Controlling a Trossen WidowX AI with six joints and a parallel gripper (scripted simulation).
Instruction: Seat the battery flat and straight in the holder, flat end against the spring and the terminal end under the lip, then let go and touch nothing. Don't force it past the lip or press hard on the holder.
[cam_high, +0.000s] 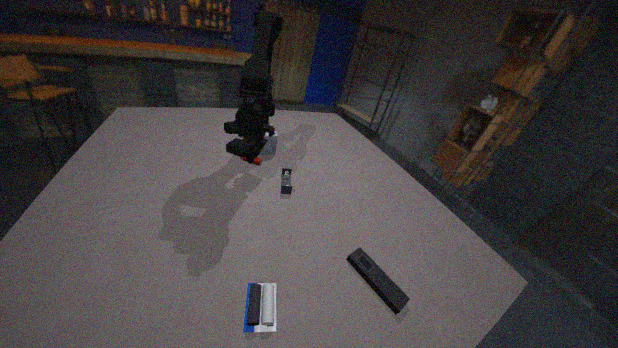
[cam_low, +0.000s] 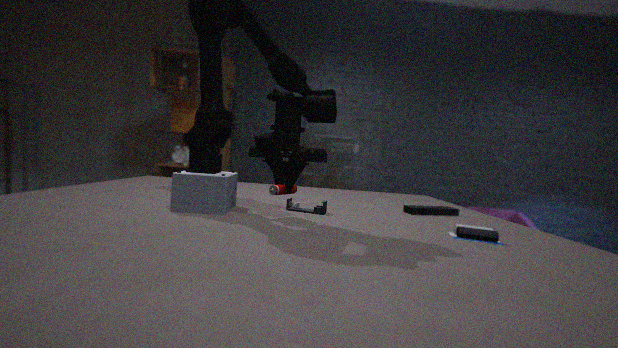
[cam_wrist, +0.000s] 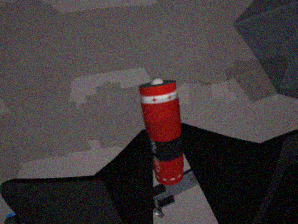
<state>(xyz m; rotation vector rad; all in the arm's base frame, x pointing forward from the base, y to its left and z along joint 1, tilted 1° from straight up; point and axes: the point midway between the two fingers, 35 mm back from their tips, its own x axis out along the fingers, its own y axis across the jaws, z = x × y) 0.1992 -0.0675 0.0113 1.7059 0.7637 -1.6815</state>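
The red battery (cam_high: 255, 160) (cam_low: 283, 189) (cam_wrist: 161, 117) with a black band and a white stripe is held between the fingers of my gripper (cam_high: 251, 156) (cam_low: 288, 187) (cam_wrist: 163, 132), which is shut on it. In the exterior view it looks roughly level, its terminal end to the left. In the wrist view the terminal end points up and away from the fingers. The small dark holder (cam_high: 286, 181) (cam_low: 306, 209) (cam_wrist: 184, 185) lies apart from the battery, with raised end walls. In the wrist view the fingers and battery partly hide it. The battery's exact height is hard to tell.
A grey box (cam_high: 270, 145) (cam_low: 203, 193) (cam_wrist: 275, 47) stands by the arm's base. A dark remote-like bar (cam_high: 378, 281) (cam_low: 431, 210) lies far from the gripper, as does a blue and white card (cam_high: 273, 328) bearing a dark cylinder (cam_high: 254, 305) (cam_low: 477, 233) and a white one (cam_high: 268, 304).
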